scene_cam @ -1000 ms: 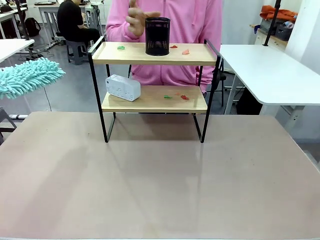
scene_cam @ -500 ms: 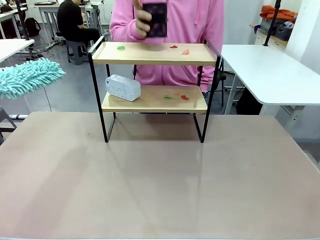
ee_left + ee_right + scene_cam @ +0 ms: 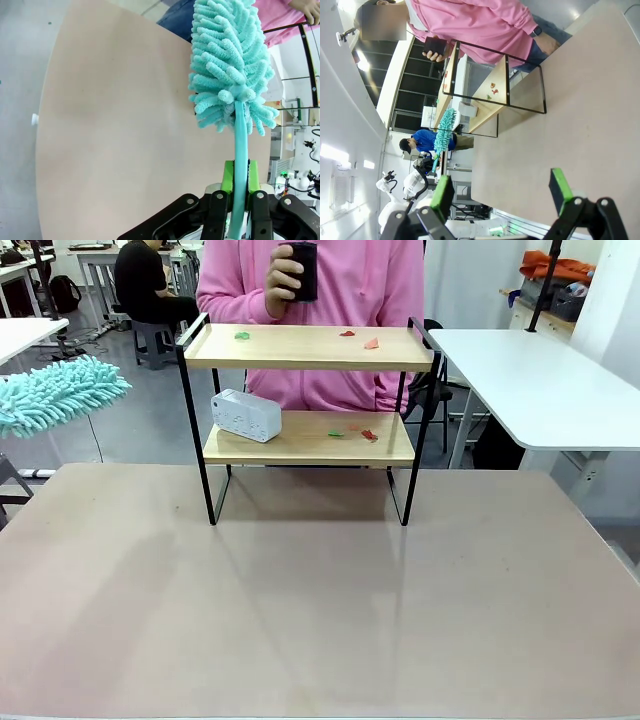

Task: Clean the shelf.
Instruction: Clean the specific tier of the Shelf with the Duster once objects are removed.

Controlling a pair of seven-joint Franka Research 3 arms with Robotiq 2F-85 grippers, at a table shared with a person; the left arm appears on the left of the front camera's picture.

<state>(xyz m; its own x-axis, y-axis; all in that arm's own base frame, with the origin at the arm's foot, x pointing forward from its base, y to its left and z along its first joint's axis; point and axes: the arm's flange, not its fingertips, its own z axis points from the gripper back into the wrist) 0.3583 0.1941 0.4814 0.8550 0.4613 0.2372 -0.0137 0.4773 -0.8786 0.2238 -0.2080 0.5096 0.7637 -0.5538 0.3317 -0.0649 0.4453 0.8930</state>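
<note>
Left gripper (image 3: pixel 242 172) is clamped on the teal duster (image 3: pixel 227 65), right gripper (image 3: pixel 501 192) gaping wide; shelf (image 3: pixel 300 348) sits upper middle in front (little scraps (image 3: pixel 368 435) on both levels).

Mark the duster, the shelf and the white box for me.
duster (image 3: pixel 57 394), front view, on its fluffy head.
shelf (image 3: pixel 300 344), front view, bare middle of top board.
white box (image 3: pixel 245 416), front view, on its front face.

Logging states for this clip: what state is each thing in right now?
shelf: upright, coloured scraps on both boards.
black mesh cup: held above the shelf in person's hand.
white box: lying on lower board.
duster: gripped by its handle.
left tool: shut on duster.
right tool: open, empty.
</note>
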